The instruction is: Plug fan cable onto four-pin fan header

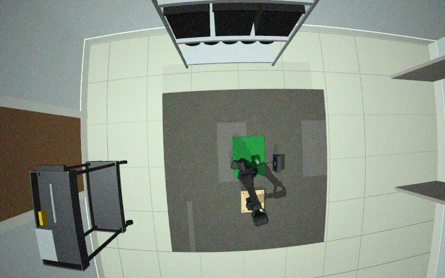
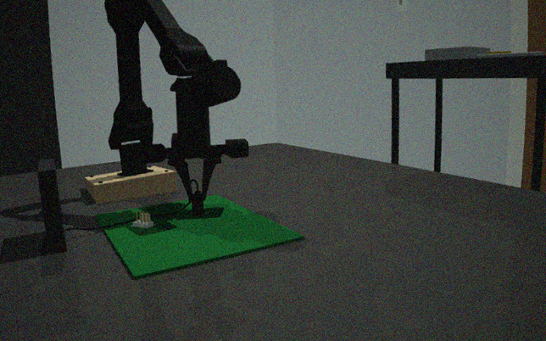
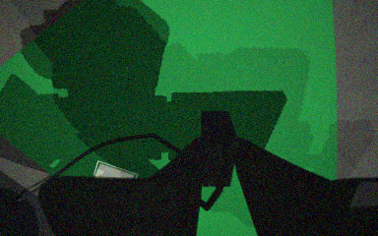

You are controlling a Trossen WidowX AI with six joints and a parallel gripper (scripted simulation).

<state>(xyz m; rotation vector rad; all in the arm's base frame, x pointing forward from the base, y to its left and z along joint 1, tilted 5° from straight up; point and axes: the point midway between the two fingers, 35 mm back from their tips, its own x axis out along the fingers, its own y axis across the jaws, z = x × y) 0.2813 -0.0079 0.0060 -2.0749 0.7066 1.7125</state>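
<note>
My gripper (image 2: 197, 198) (image 3: 218, 144) is shut on the dark cable plug (image 2: 198, 207) (image 3: 216, 123), low over the green board (image 1: 248, 145) (image 2: 214, 238) (image 3: 256, 29). The plug is upright; whether its lower end touches the board is not clear. The fan header (image 2: 143, 224) (image 3: 114, 170) (image 1: 257, 161), a pale base with upright pins, stands bare on the board, to the left of the plug in the exterior view. A thin black cable (image 3: 123, 139) arches away from the plug to the left. In the top view the arm hides the plug.
The dark upright fan block (image 1: 278, 163) (image 2: 51, 210) stands beside the board, with the arm's shadow near it. The arm's wooden base (image 1: 243, 201) (image 2: 135, 188) is behind the board in the exterior view. A side table (image 2: 465, 71) stands far off at the right.
</note>
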